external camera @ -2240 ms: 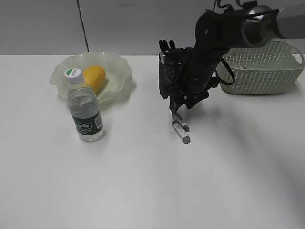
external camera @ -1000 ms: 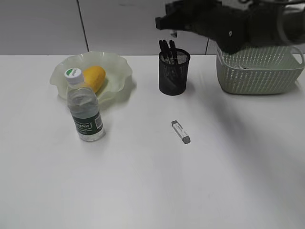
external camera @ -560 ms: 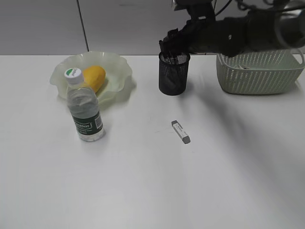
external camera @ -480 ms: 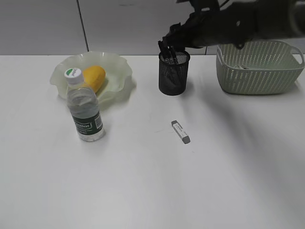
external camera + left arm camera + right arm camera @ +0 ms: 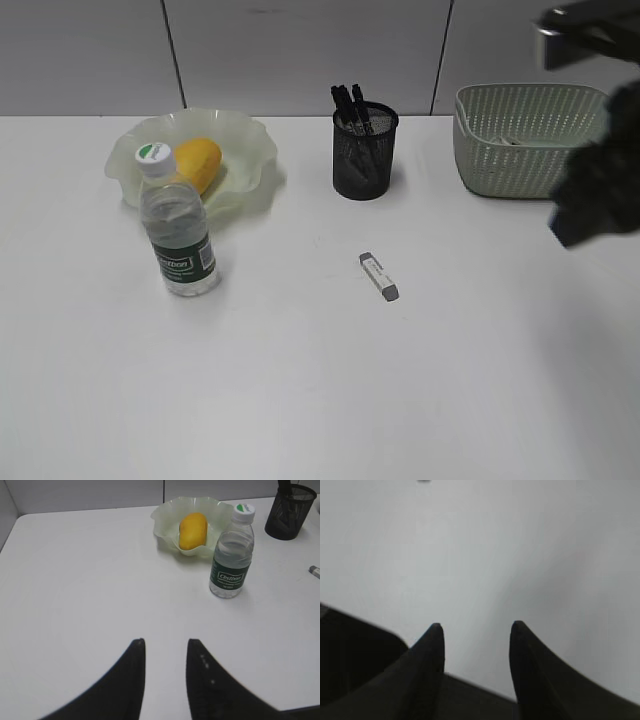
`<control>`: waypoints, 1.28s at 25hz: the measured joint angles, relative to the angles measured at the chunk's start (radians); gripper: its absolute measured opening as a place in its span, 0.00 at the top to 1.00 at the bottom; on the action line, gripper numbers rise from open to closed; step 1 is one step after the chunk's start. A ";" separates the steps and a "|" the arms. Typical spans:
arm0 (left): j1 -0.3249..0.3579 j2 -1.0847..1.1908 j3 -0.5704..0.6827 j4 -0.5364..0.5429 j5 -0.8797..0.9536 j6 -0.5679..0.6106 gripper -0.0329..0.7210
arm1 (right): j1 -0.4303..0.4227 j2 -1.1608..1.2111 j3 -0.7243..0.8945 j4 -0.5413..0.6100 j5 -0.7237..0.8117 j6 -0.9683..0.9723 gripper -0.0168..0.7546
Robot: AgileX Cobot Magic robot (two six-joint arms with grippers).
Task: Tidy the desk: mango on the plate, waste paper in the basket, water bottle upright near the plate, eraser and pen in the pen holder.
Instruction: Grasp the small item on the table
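Gone from above the pen holder [image 5: 365, 152], the right arm now sits at the far right edge of the exterior view, a dark blur in front of the basket's [image 5: 520, 140] right end, mostly cut off by the frame. Nothing else on the desk [image 5: 320, 380] has shifted.

The right gripper [image 5: 476, 627] shows also in its own wrist view: two dark fingers parted with bare pale surface between them, holding nothing. That view is soft and tells little beyond a dark shape at lower left that I cannot identify.

The left gripper [image 5: 165, 645] hangs over bare desk with a narrow gap between its fingers, empty. It does not appear in the exterior view.

The mango [image 5: 196, 162] lies in the plate [image 5: 250, 135]. The bottle [image 5: 178, 225] stands upright just in front of the plate, its cap overlapping the plate's near rim in the exterior view. Dark pens [image 5: 350, 102] stick up out of the holder; how many, I cannot tell. The eraser [image 5: 379, 276] lies flat on the desk in front of the holder, well apart from it; the left wrist view catches only its tip at the right edge. Something pale lies inside the basket [image 5: 510, 141], too hidden by the wall to make out.
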 joint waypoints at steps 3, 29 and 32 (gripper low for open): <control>0.000 0.000 0.000 -0.002 0.000 0.000 0.67 | 0.000 -0.236 0.152 0.000 0.101 0.035 0.53; -0.216 0.963 -0.376 -0.327 -0.207 0.250 0.60 | 0.000 -1.244 0.490 0.000 0.034 0.047 0.57; -0.409 1.125 -0.438 -0.244 -0.286 0.133 0.61 | -0.014 -1.256 0.490 0.000 0.033 0.047 0.57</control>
